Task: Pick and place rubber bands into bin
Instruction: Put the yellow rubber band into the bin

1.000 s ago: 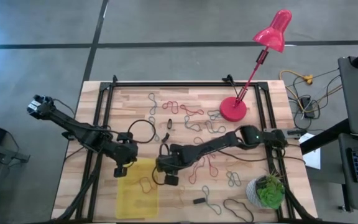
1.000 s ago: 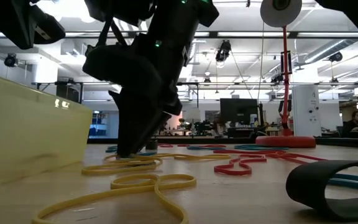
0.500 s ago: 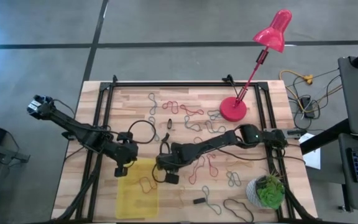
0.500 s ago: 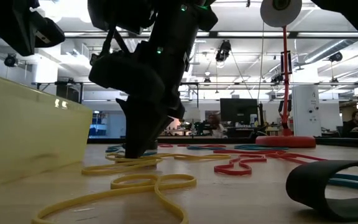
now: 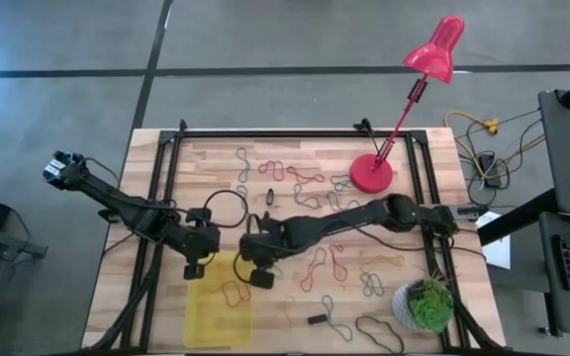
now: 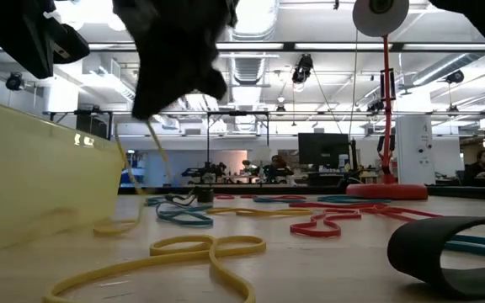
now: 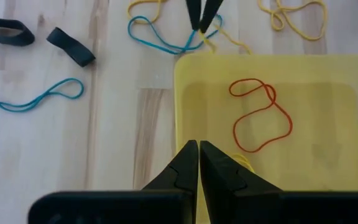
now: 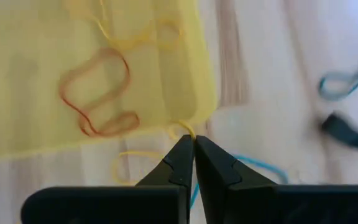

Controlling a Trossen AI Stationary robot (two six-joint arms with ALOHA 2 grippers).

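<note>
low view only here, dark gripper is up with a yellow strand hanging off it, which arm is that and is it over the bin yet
Observer: That is the right gripper, shut on a yellow rubber band. Its tips are just outside the rim of the bin, not over it.
Operator: anything in the bin already
Observer: Yes, a red rubber band lies on its floor.
Operator: and the other arm
Observer: The left gripper is shut and empty, above the bin on the side away from the right gripper.
</note>
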